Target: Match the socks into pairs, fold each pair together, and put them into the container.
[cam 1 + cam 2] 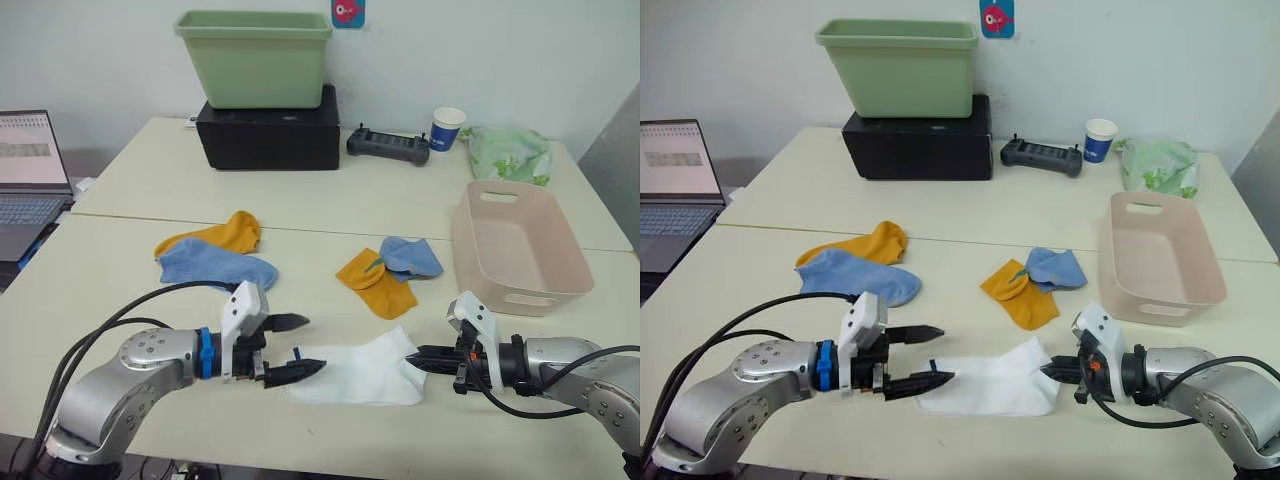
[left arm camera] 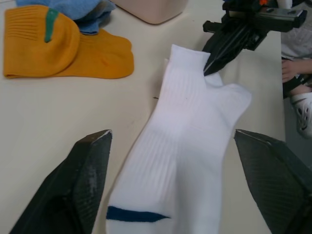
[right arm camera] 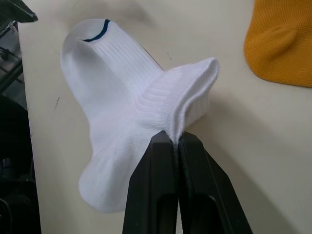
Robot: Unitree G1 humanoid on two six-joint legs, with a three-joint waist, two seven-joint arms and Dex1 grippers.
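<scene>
A cream desk with a seam running across its width stands against a plain white wall. A small blue-and-pink sticker is fixed to the wall above the far edge. An open laptop sits on a separate surface beside the desk's left edge.

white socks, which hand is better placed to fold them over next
Right, probably. The right hand is already shut on the cuff end of the white socks, nearest the pink tub. The left hand is open around the toe end, holding nothing.
</scene>
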